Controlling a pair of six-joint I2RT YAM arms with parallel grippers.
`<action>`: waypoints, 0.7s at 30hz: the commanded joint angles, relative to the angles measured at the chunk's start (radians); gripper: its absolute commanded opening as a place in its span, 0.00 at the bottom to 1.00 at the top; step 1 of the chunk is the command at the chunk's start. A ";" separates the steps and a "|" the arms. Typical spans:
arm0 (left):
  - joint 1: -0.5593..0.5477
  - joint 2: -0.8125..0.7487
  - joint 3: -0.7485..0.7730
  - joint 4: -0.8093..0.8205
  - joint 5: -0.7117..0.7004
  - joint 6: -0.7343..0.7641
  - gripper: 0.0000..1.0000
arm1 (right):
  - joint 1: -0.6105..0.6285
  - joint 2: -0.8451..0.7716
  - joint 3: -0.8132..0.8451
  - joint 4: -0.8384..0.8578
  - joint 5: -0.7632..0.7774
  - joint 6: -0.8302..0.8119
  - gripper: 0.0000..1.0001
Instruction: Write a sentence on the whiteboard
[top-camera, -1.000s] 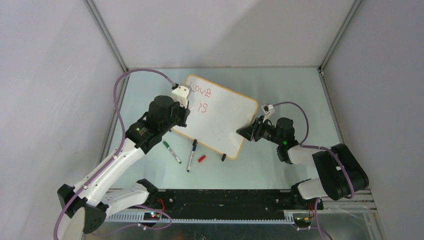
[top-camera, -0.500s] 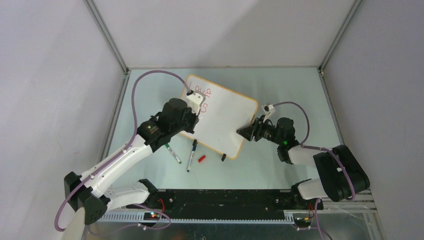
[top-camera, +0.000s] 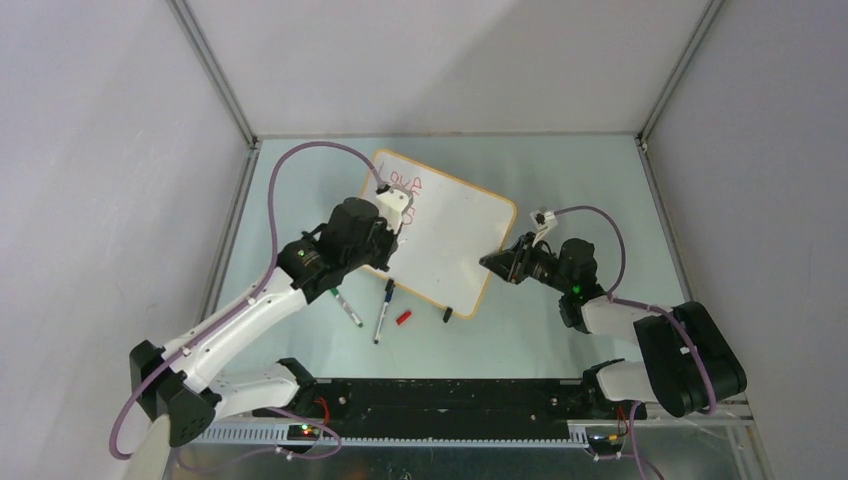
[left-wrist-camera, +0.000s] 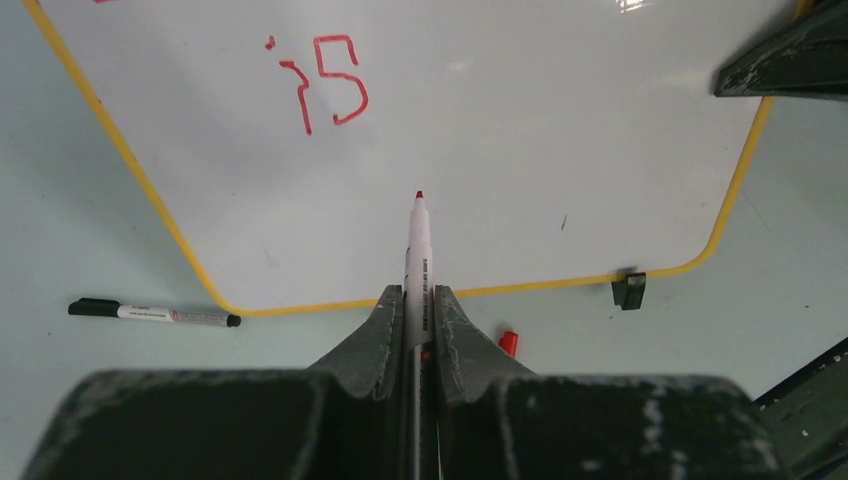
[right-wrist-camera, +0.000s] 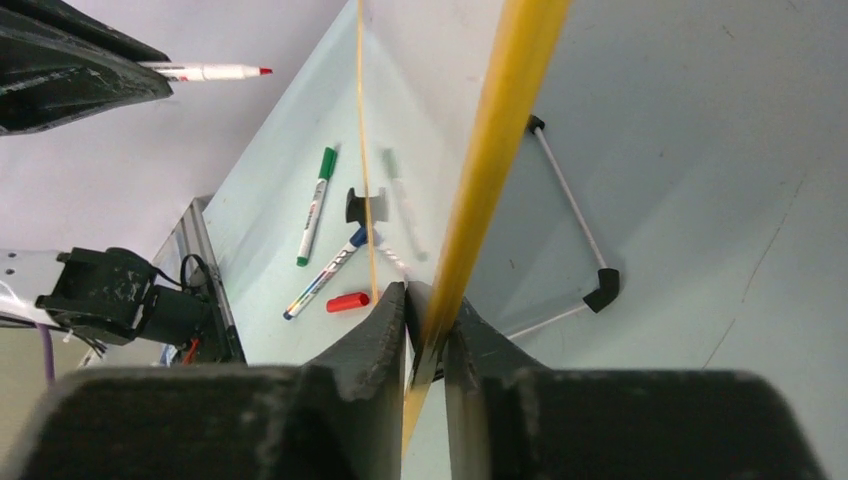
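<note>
Top external view: the whiteboard lies skewed on the pale table, between the two arms. The left end effector hangs over its left part and hides some of the red writing, so only the word "Love" reads near the top left corner. In the left wrist view, the left end effector is clamped on a red marker. The marker's bare tip points at blank board below the word "is"; whether the tip touches the surface cannot be told. The right end effector is at the board's right edge, and the right wrist view shows its fingers pinched together on the orange-yellow frame. On the table near the board's near edge lie a green marker, a dark-capped marker and a small red cap. A black clip foot sits at the near edge of the frame.
</note>
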 joint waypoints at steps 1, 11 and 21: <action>-0.003 -0.044 -0.047 0.035 -0.001 -0.015 0.00 | -0.006 -0.001 -0.005 0.054 -0.005 0.007 0.10; -0.004 -0.043 -0.060 0.052 -0.020 -0.032 0.00 | -0.007 0.004 -0.005 0.058 -0.006 0.012 0.00; -0.004 -0.044 -0.044 0.045 -0.053 -0.029 0.00 | -0.043 -0.012 -0.005 0.057 0.004 0.018 0.00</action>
